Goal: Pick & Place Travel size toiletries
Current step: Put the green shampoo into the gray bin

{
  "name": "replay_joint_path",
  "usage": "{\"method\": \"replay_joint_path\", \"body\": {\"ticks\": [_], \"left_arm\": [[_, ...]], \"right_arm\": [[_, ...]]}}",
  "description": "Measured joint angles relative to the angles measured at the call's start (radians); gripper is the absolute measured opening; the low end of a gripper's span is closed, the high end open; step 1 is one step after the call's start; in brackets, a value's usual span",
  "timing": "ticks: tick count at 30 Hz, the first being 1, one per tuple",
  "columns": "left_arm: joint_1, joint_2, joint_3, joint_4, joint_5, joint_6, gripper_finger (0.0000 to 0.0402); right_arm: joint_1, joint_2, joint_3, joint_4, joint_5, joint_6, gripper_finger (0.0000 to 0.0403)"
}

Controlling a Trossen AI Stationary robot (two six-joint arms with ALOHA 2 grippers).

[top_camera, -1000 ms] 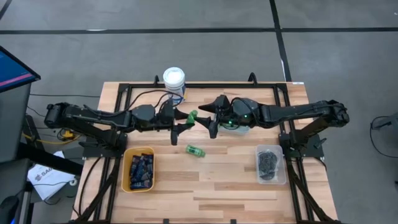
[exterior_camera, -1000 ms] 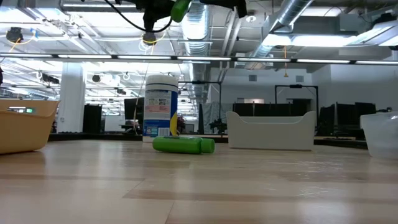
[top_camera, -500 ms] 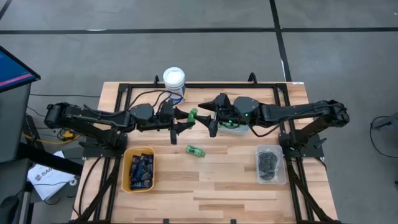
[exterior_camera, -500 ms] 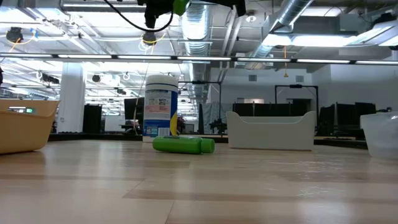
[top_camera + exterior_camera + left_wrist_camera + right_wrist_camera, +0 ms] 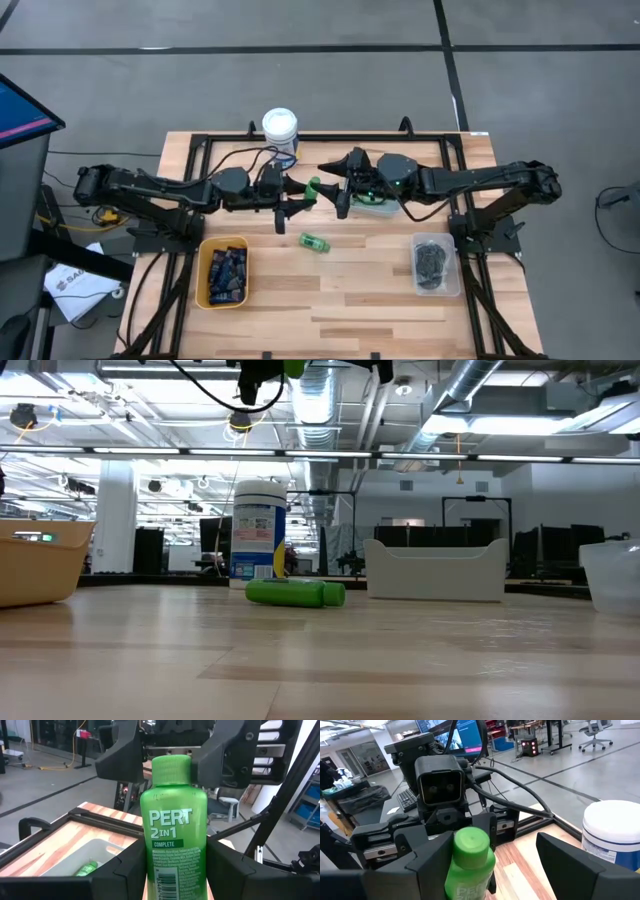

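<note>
From above, we see little change over the last second — the left pincer [image 5: 297,196] keeps the green bottle [image 5: 311,187] clamped mid-air above the desk [image 5: 370,290], edging toward the right pincer [image 5: 335,185].

In the left wrist view the bottle [image 5: 173,827] stands upright between the fingers.

The right wrist view shows wide-open jaws flanking its cap — we judge a handover underway.

green bottle [image 5: 173,835], white canister [image 5: 259,530], tan bin [image 5: 223,272]

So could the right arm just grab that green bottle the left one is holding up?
Probably yes. The right pincer stands open around the cap end of the green bottle, which the left pincer holds raised above the table, with nothing between them.
</note>
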Motion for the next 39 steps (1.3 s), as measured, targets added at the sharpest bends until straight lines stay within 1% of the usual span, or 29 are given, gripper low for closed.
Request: {"method": "replay_joint_path", "body": {"ticks": [9, 13, 20, 27, 30, 33, 36, 39], "left_arm": [[0.0, 0.001, 0.0, 0.013, 0.004, 0.0, 0.0163], [0.0, 0.001, 0.0, 0.022, 0.027, 0.001, 0.0163], [0.0, 0.001, -0.001, 0.023, 0.03, 0.001, 0.0163], [0.0, 0.002, -0.002, 0.016, 0.029, 0.001, 0.0163], [0.0, 0.001, 0.0, 0.025, 0.023, 0.001, 0.0163], [0.001, 0.001, 0.0, 0.024, 0.021, 0.0, 0.0163], [0.001, 0.001, 0.0, 0.024, 0.021, 0.0, 0.0163], [0.0, 0.001, 0.0, 0.017, 0.021, -0.002, 0.0163]], "right_arm": [[-0.001, 0.0, 0.0, 0.005, -0.005, -0.01, 0.0276], [-0.008, 0.0, 0.0, 0.022, -0.039, -0.023, 0.0276], [-0.016, 0.051, 0.003, 0.106, -0.088, -0.023, 0.0276], [-0.017, 0.059, 0.002, 0.119, -0.098, -0.023, 0.0267], [-0.021, 0.053, 0.0, 0.112, -0.104, -0.023, 0.0255], [-0.02, 0.052, 0.0, 0.106, -0.107, -0.022, 0.0234], [-0.015, 0.053, 0.0, 0.103, -0.11, -0.017, 0.0202], [-0.012, 0.052, 0.0, 0.088, -0.109, -0.016, 0.0159]]}}
